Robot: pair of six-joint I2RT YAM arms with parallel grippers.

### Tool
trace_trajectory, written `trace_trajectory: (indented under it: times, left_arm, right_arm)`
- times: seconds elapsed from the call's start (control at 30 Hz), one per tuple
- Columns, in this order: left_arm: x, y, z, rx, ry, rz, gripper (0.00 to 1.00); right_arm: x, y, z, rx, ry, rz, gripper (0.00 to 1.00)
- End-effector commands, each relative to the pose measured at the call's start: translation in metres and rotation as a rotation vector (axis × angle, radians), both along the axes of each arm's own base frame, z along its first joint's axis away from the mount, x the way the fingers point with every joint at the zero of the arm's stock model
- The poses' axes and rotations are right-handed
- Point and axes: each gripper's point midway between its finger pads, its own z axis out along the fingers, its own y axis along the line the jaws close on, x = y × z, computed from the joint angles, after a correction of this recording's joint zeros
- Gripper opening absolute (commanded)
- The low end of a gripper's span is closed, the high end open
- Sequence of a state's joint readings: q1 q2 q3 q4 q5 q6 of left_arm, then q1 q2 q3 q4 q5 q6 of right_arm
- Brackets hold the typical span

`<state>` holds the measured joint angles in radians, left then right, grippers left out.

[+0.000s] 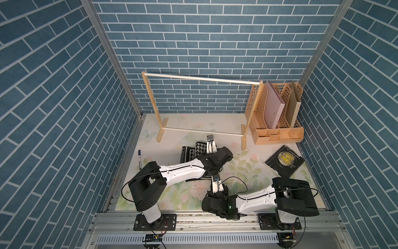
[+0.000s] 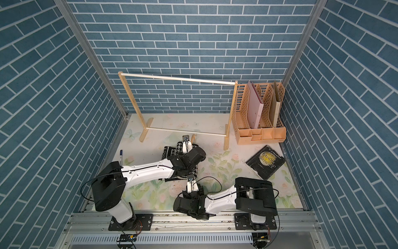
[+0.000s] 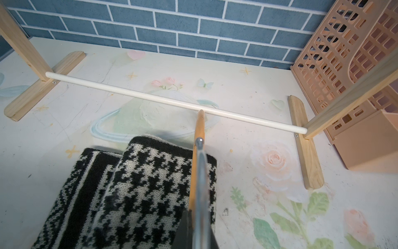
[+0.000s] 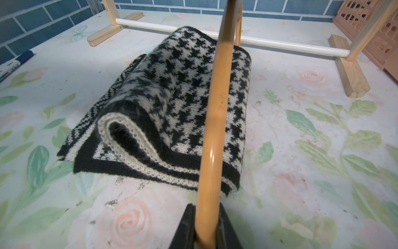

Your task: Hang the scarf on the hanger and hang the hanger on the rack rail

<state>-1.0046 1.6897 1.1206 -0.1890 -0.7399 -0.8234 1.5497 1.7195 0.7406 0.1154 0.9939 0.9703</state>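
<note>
The scarf [image 1: 190, 152] [image 2: 171, 151] lies folded on the floral table, partly under my left arm. Its houndstooth face shows at the lower left of the left wrist view [image 3: 140, 183], and in the right wrist view [image 4: 178, 90] its near end curls up. The orange hanger [image 4: 217, 107] arches just above the scarf's right edge. My right gripper [image 4: 205, 228] is shut on its near end. My left gripper [image 3: 199, 228] is shut on the hanger [image 3: 197, 138] where its metal hook [image 3: 201, 172] stands. The hanger's far tip [image 2: 193, 138] pokes out toward the rack's lower rail. Its bottom bar is hidden.
The pale wooden rack [image 1: 202, 78] stands behind the scarf, with its lower rail [image 3: 172, 101] close to the hanger tip. An orange file organizer [image 1: 277, 116] stands at back right. A black book [image 1: 284, 161] lies right and a pen [image 1: 139, 158] left.
</note>
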Motion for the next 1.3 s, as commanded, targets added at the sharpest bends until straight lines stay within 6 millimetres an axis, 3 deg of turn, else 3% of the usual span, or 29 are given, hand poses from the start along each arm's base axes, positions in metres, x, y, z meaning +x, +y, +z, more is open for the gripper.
trace_trajectory:
  times: [0.0,0.1,0.33,0.37,0.5,0.53,0.57,1.07,1.17,1.27]
  left_arm:
    - [-0.008,-0.005,-0.025,0.022,0.066,-0.038,0.0]
    - [-0.009,-0.005,-0.024,0.021,0.065,-0.038,0.0]
    - [-0.008,-0.006,-0.021,0.015,0.063,-0.043,0.0]
    - [-0.008,-0.007,-0.02,0.011,0.063,-0.046,0.1]
    - [-0.01,-0.008,-0.01,-0.012,0.048,-0.066,0.67]
    - [-0.01,-0.007,-0.006,-0.019,0.041,-0.068,0.86]
    - [-0.011,-0.007,-0.002,-0.024,0.035,-0.07,0.97]
    - [-0.024,-0.031,0.08,-0.159,-0.029,-0.264,0.99]
    - [-0.026,-0.025,0.102,-0.164,-0.062,-0.266,1.0]
    - [-0.027,0.005,0.119,-0.123,-0.091,-0.19,0.99]
  right_arm:
    - [0.002,-0.002,-0.003,-0.033,-0.001,-0.011,0.05]
    - [0.004,-0.005,-0.004,-0.043,-0.003,-0.028,0.0]
    - [0.008,-0.008,-0.008,-0.067,-0.006,-0.05,0.0]
    - [0.008,-0.008,-0.008,-0.071,-0.007,-0.053,0.0]
    - [0.009,-0.011,-0.008,-0.075,-0.009,-0.067,0.0]
    - [0.01,-0.012,-0.009,-0.076,-0.008,-0.073,0.0]
    - [0.01,-0.013,-0.01,-0.077,-0.007,-0.075,0.0]
    - [0.013,-0.013,-0.014,-0.089,0.005,-0.086,0.0]
    - [0.013,-0.014,-0.014,-0.085,0.008,-0.087,0.0]
    - [0.012,-0.015,-0.012,-0.077,0.009,-0.087,0.0]
